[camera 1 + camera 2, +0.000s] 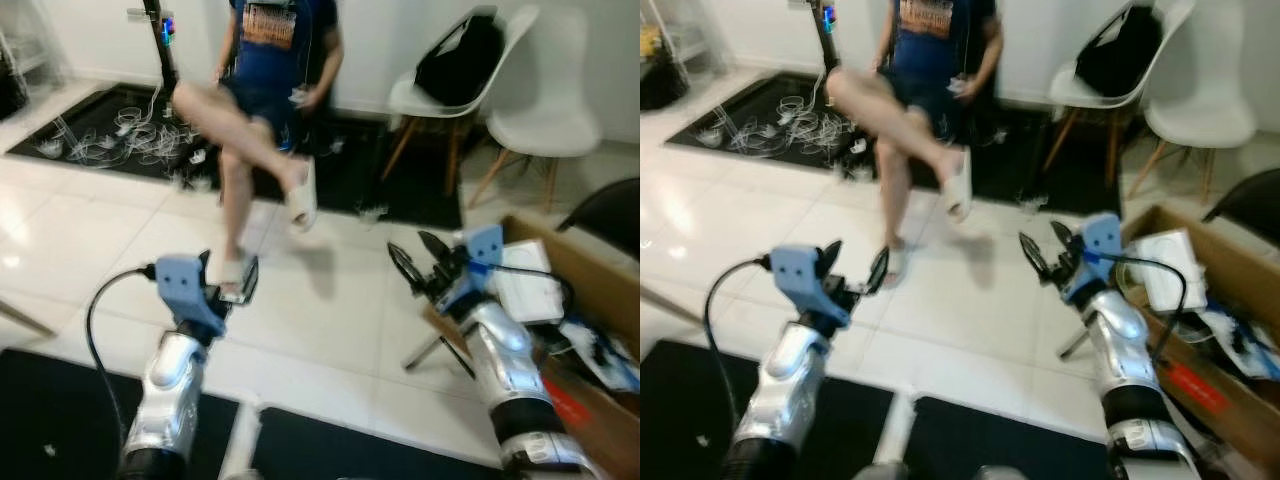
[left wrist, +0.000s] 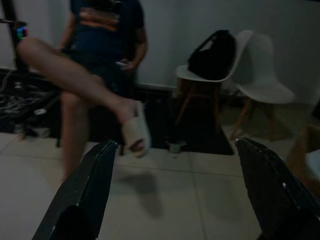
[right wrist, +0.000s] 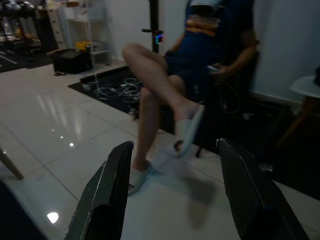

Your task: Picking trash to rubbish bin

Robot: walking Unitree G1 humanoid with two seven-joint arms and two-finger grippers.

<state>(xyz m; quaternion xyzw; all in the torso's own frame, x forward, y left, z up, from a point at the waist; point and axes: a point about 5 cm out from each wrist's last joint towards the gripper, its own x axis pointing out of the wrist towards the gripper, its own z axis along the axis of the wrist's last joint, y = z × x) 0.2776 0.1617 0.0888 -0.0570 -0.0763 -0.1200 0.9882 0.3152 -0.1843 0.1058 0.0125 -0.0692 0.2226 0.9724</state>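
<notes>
Ahead of both grippers, open white tile floor (image 1: 330,310) runs to a seated person (image 1: 265,90) with crossed legs, black mats (image 1: 60,410) at the near edge; white chairs (image 1: 530,110) and a black bag (image 1: 460,60) sit beyond the right gripper (image 1: 420,262). Left gripper (image 1: 852,268) and right gripper are both raised over the tiles, fingers spread apart, nothing held. Just right of the right gripper, a cardboard box (image 1: 590,265) holds white papers (image 1: 525,285) and clutter; cable tangle (image 1: 120,140) far past the left gripper; no legible writing.
</notes>
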